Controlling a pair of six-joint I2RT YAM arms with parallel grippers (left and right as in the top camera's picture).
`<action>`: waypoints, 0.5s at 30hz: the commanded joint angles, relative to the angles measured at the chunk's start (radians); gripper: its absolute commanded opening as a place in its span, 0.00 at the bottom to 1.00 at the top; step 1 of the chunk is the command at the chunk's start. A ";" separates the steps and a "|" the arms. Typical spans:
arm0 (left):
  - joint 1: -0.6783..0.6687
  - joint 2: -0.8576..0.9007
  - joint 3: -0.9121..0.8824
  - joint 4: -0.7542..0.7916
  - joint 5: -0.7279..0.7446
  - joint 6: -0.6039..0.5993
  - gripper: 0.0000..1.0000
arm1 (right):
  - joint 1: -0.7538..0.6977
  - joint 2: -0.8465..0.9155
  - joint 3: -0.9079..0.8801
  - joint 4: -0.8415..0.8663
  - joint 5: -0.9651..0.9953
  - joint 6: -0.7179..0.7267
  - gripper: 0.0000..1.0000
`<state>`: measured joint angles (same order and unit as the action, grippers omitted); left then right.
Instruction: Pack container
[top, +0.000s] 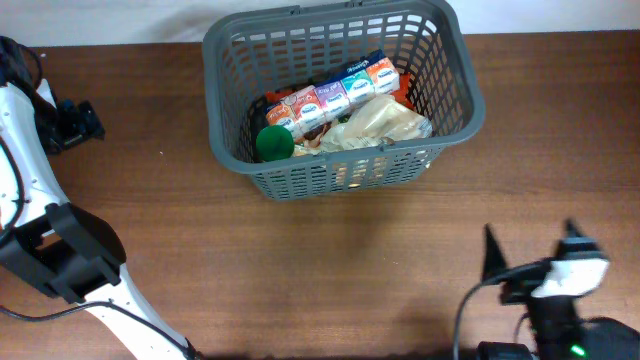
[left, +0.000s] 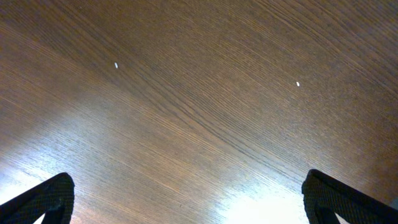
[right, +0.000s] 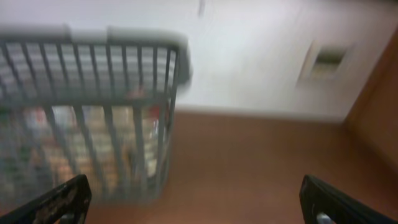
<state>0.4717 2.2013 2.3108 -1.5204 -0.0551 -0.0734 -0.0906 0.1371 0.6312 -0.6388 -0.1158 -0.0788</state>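
Note:
The container, a large dark grey slotted basket (top: 458, 110), stands at the back middle of the table. It holds a row of small colourful cartons (top: 335, 95), a round green object (top: 275, 143) and a clear bag of pale contents (top: 385, 122). My left gripper (top: 75, 122) is far left of the basket; in the left wrist view it (left: 199, 199) is open and empty over bare wood. My right gripper (top: 530, 248) is at the front right, open and empty. In the blurred right wrist view it (right: 199, 199) faces the basket's corner (right: 174, 93).
The wooden table (top: 330, 270) stretches between the basket and both arms. The left arm's white links (top: 30, 190) run down the left edge. The right arm's base and cable (top: 470, 310) sit at the front right. A white wall lies behind the table.

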 joint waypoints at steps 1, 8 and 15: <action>0.003 -0.006 -0.007 0.002 0.007 -0.013 0.99 | 0.018 -0.105 -0.174 0.017 0.006 0.010 0.99; 0.003 -0.006 -0.007 0.002 0.007 -0.013 0.99 | 0.018 -0.127 -0.313 0.027 -0.029 0.009 0.99; 0.003 -0.006 -0.007 0.002 0.007 -0.013 0.99 | 0.018 -0.134 -0.414 0.031 -0.004 0.009 0.99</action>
<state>0.4717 2.2013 2.3100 -1.5204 -0.0555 -0.0734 -0.0830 0.0212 0.2565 -0.6147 -0.1307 -0.0780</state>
